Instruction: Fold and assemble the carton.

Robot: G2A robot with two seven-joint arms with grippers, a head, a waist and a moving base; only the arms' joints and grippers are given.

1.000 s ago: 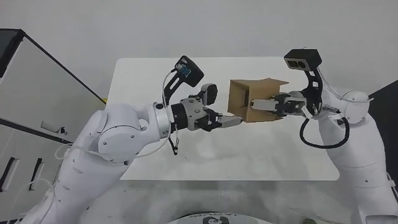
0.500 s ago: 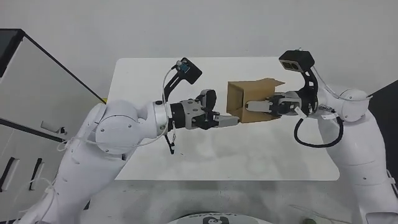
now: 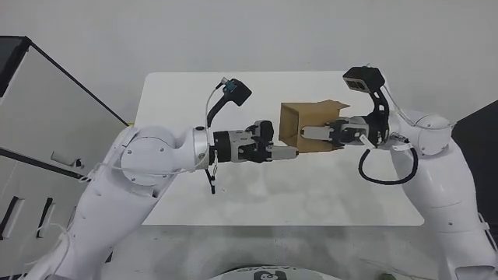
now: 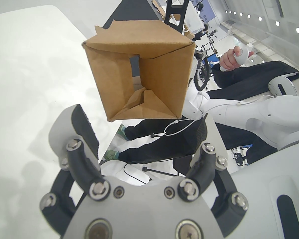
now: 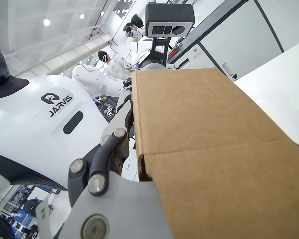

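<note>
**Carton Up as a Tube, Ends Not Yet Closed**

Here's where I stood. The carton (image 3: pixel 311 124) was already opened from flat into a four-sided tube, so I counted the big fold as done. It was held on its side over the right-centre of the desk (image 3: pixel 179 101), with one open mouth facing my left arm. Its underside hung well clear of the desk.

My right hand (image 3: pixel 313 134) was closed on the carton's wall, and one finger (image 5: pixel 125 118) showed tight beside the panel in the right wrist view. My left hand (image 4: pixel 143 123) was spread wide and held nothing. It sat just beside the near mouth and lined up with it.

Looking down the tube from the left wrist, I saw flaps at the far end folded inward at an angle, with a gap between them. I judged that end half-closed at best. The near mouth was wide open.

Left to do, by my reckoning: seat the far flaps, then close the near end. The board was plain brown corrugated with clean creases, and the walls were a bit skewed rather than square.
</note>
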